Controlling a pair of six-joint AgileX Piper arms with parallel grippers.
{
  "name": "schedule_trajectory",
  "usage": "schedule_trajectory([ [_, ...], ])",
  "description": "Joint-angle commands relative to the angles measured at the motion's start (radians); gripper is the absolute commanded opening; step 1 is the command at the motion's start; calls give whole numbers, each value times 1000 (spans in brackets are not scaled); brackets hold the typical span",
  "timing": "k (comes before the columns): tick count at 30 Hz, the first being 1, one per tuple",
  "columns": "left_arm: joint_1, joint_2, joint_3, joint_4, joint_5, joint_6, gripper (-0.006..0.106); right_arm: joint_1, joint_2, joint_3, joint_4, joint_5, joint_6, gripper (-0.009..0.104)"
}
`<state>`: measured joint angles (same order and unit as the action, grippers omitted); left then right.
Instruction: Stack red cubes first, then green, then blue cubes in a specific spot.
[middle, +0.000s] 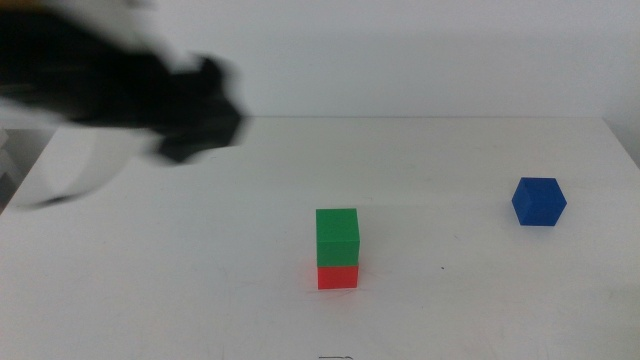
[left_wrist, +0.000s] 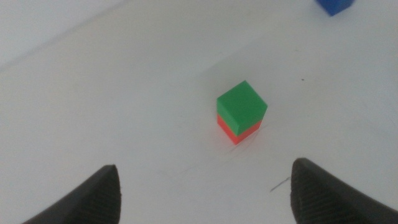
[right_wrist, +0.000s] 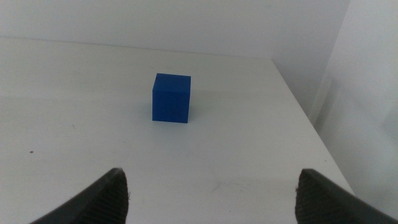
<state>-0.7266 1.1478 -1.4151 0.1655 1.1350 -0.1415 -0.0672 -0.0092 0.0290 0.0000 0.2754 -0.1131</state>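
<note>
A green cube (middle: 337, 236) sits squarely on top of a red cube (middle: 338, 276) near the middle of the white table; the same pair shows in the left wrist view as green cube (left_wrist: 242, 106) on red cube (left_wrist: 236, 132). The blue cube (middle: 538, 201) stands alone at the right, also seen as blue cube (right_wrist: 171, 98) and at the picture edge as blue cube (left_wrist: 336, 5). My left gripper (middle: 200, 122) is a blurred dark shape high at the far left, well away from the stack, its jaws open (left_wrist: 205, 193) and empty. My right gripper (right_wrist: 211, 196) is open, apart from the blue cube.
The table's right edge (right_wrist: 317, 134) runs well to the right of the blue cube, with a white wall behind. The table's far edge (middle: 420, 117) lies behind the stack.
</note>
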Motion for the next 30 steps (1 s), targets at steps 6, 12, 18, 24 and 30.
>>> schedule_trajectory([
  [6, 156, -440, 172, -269, -117, 336, 94, -4, -23, -18, -5, -76, -12, 82],
  [12, 164, -547, 245, -319, -152, 331, 94, -4, -23, -18, -5, -76, -12, 82],
  [18, 164, -513, 244, -353, -151, 331, 94, -4, -23, -18, -5, -76, -12, 82],
  [24, 164, -474, 244, -370, -156, 331, 94, -4, -23, -18, -5, -76, -12, 82],
  [30, 164, -450, 244, -369, -186, 331, 94, -4, -23, -18, -5, -76, -12, 82],
])
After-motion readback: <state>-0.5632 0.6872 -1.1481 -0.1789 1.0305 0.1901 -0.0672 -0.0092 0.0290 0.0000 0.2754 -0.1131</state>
